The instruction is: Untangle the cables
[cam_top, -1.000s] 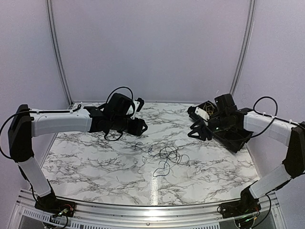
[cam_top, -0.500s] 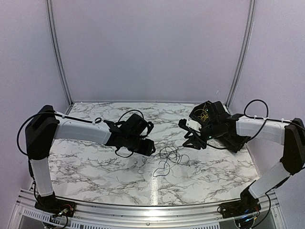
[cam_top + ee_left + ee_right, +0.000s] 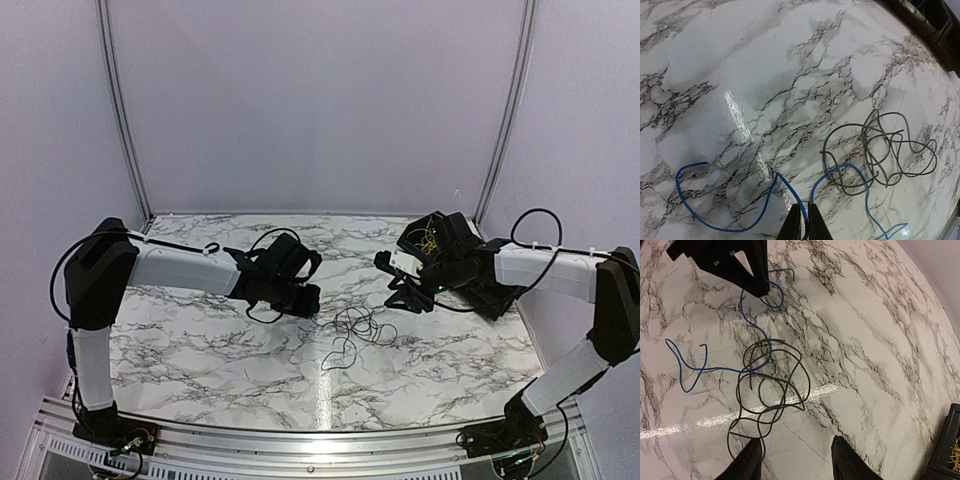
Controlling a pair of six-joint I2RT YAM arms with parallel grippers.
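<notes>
The cables lie tangled mid-table: a black cable [image 3: 357, 323] in loose loops and a blue cable [image 3: 776, 176] that threads through them. In the left wrist view the black cable [image 3: 866, 150] lies to the right of my fingers. My left gripper [image 3: 802, 225] is down at the table, shut on the blue cable, which runs between its fingertips. My right gripper [image 3: 797, 462] hovers open just right of the tangle, and the black cable [image 3: 770, 385] lies clear of its fingers. The blue cable [image 3: 755, 330] runs up to the left gripper [image 3: 740, 265]. A yellow cable [image 3: 430, 240] rests in the bin.
A black bin [image 3: 490, 285] stands at the right edge of the marble table [image 3: 200, 350], behind my right gripper [image 3: 402, 298]. Its corner shows in the right wrist view [image 3: 950, 450]. My left gripper [image 3: 305, 298] sits left of the tangle.
My left arm swung right and down to the tangle, and its gripper closed on the blue cable. My right gripper came off the bin toward the cables, then held still.
</notes>
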